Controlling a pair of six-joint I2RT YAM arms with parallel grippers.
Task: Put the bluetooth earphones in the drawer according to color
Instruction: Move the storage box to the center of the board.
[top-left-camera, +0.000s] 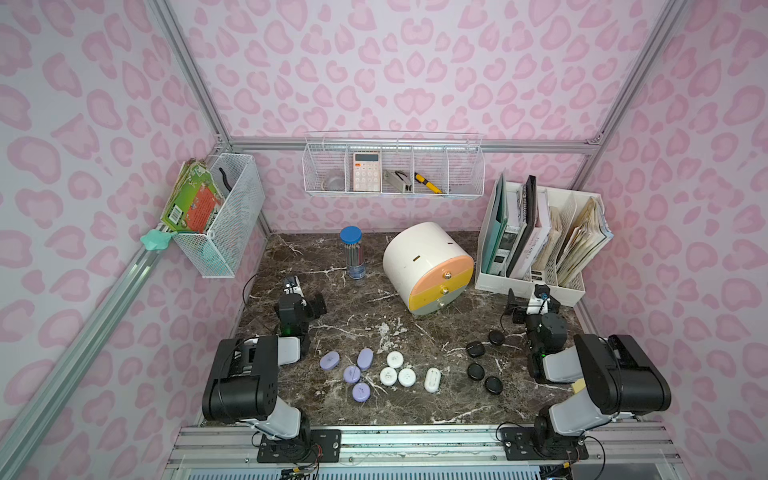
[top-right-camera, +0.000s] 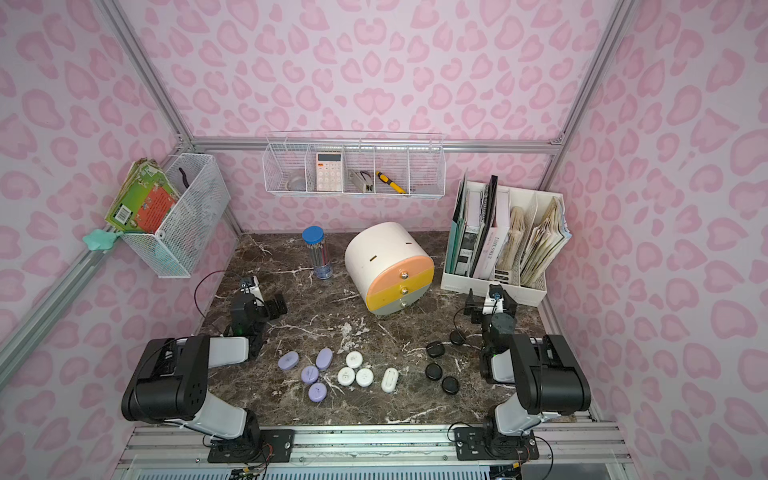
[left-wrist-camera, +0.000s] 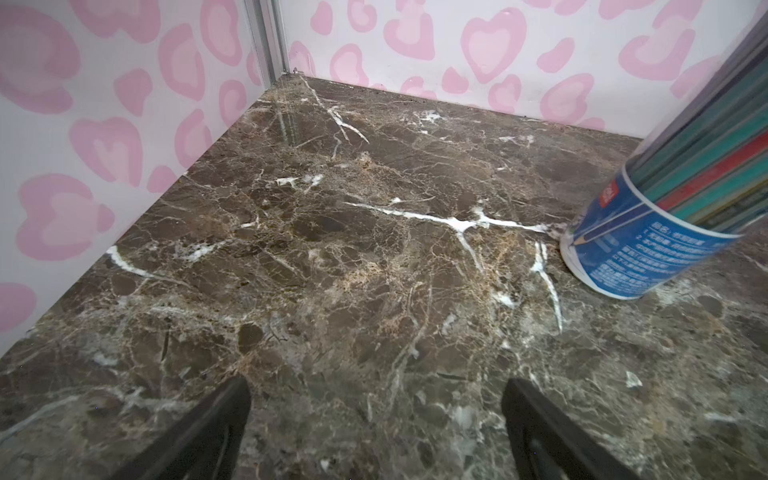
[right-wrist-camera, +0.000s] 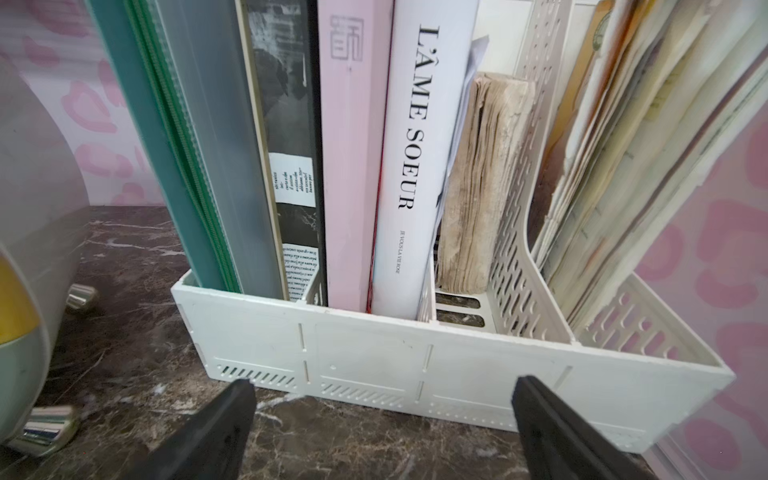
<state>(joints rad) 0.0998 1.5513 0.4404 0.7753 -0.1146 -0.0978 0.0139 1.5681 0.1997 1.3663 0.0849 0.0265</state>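
While earphones (top-left-camera: 388, 376) dot brown marble tabletop (top-left-camera: 365, 307), pink-print walls (top-left-camera: 415, 62) enclose.

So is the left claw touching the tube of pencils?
Apart. The left wrist view shows a wide stretch of bare marble between the open left claw and the tube of pencils.

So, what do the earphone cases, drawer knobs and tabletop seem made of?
Cases: probably smooth plastic, evenly coloured, soft sheen. Knobs: likely polished metal; they mirror the light. Tabletop: brown marble look, white veins; stone or printed film, cannot tell.
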